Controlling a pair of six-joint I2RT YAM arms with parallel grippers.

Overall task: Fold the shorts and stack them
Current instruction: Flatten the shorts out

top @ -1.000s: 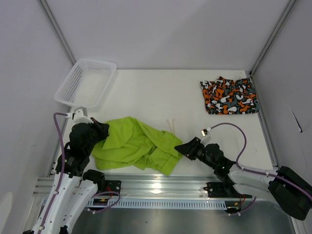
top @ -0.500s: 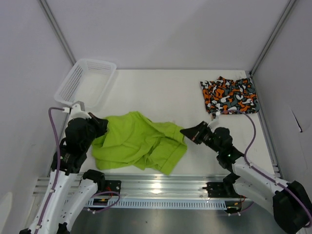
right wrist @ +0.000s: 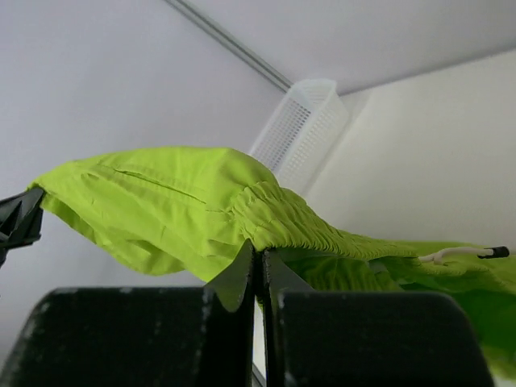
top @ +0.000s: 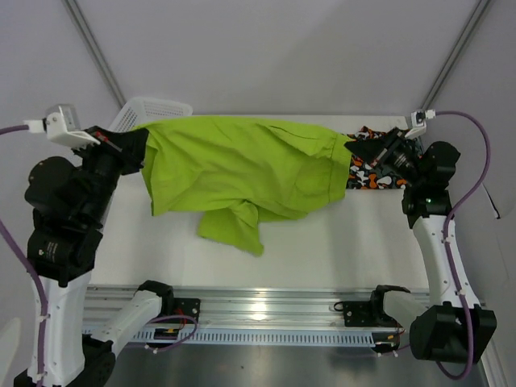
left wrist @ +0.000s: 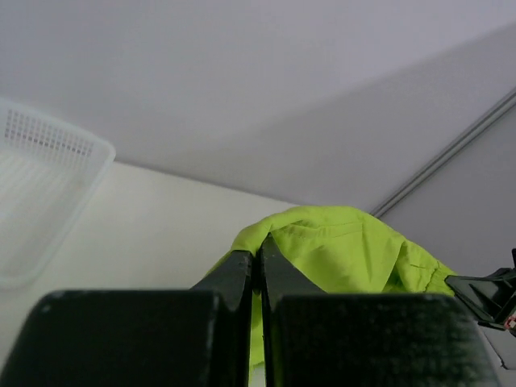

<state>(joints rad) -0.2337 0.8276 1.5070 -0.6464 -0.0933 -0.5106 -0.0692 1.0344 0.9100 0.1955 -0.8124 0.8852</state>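
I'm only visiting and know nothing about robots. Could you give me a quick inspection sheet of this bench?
Surface: white table, no stains seen.
Job's things: green shorts stretched in the air, one leg hanging; camo shorts lying at the far right corner.
Clutter: white basket, far left, partly hidden.
Grippers: left gripper and right gripper each shut on the green shorts.
Cables: purple cables loop off both arms.
Surroundings: grey walls.
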